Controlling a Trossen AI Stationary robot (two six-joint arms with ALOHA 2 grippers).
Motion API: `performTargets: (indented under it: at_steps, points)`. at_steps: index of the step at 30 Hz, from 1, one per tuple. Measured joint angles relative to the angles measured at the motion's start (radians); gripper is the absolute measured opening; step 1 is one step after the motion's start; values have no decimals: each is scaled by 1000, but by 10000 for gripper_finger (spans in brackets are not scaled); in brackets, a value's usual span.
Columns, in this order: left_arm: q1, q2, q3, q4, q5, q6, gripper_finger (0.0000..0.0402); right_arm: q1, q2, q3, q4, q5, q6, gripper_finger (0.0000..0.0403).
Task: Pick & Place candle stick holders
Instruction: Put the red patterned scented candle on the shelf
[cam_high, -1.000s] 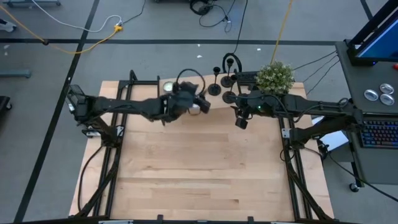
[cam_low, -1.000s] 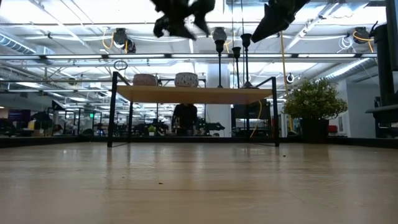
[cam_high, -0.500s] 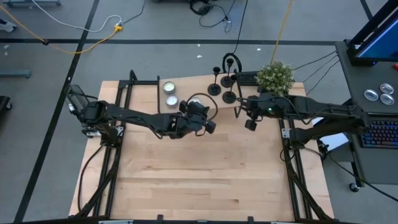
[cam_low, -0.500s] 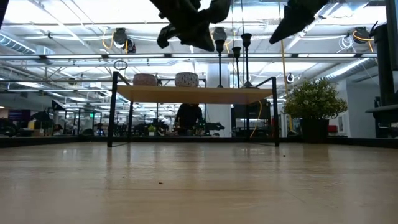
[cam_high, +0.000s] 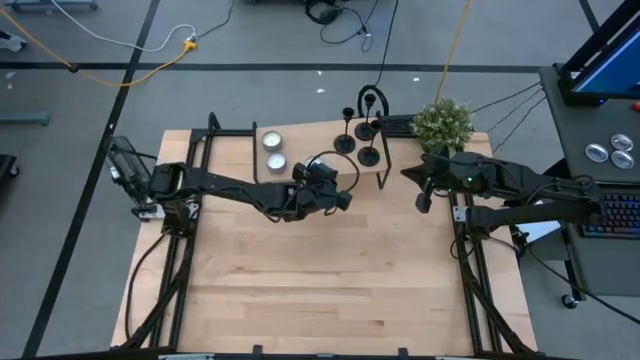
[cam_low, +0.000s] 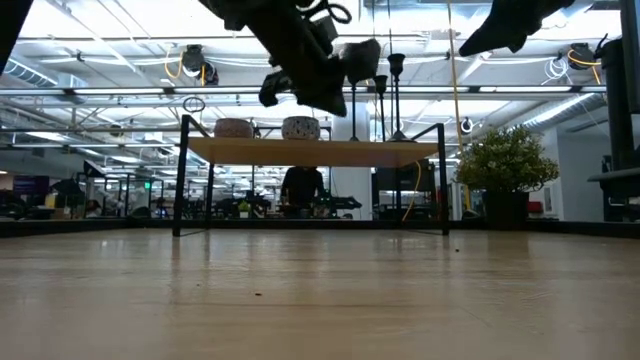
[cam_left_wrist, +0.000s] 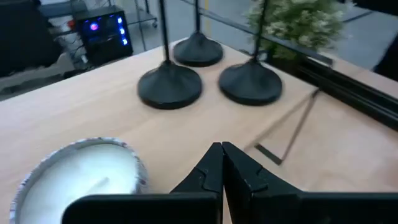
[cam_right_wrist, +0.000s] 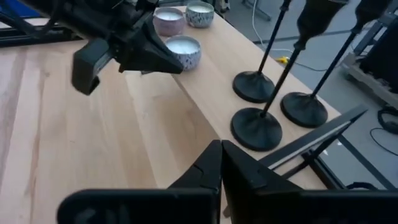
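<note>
Three black candle stick holders (cam_high: 358, 142) stand on their disc bases at the right end of a raised wooden shelf (cam_high: 310, 140) by the table's far edge. The left wrist view shows the bases (cam_left_wrist: 169, 86) and the right wrist view shows the stems and bases (cam_right_wrist: 256, 127). My left gripper (cam_high: 343, 199) hovers shut just near of the shelf, left of the holders, above a white candle (cam_left_wrist: 81, 174). My right gripper (cam_high: 421, 203) hovers shut to the right of the holders, near the table's right edge. Neither gripper holds anything.
Three white candles in small cups (cam_right_wrist: 183, 50) sit on the shelf to the left of the holders. A potted plant (cam_high: 442, 122) stands at the far right corner. Bare wooden tabletop (cam_high: 320, 280) stretches toward the near edge. A thin black bar of the shelf's frame runs beside the holders.
My left gripper has drawn back from the candles on the shelf toward the table's near edge and to the right, and its fingers have come together. My right gripper has moved away from the holders toward the table's right edge.
</note>
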Motion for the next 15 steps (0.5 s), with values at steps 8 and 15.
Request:
performTargets:
  at_steps: [8,15]
  points:
    - [41,15,1,-36,-36,-82,1,0,-11,-1,-13,0,6,1]
    - [58,14,1,-89,-105,-177,1,0,-11,-1,-13,0,5,1]
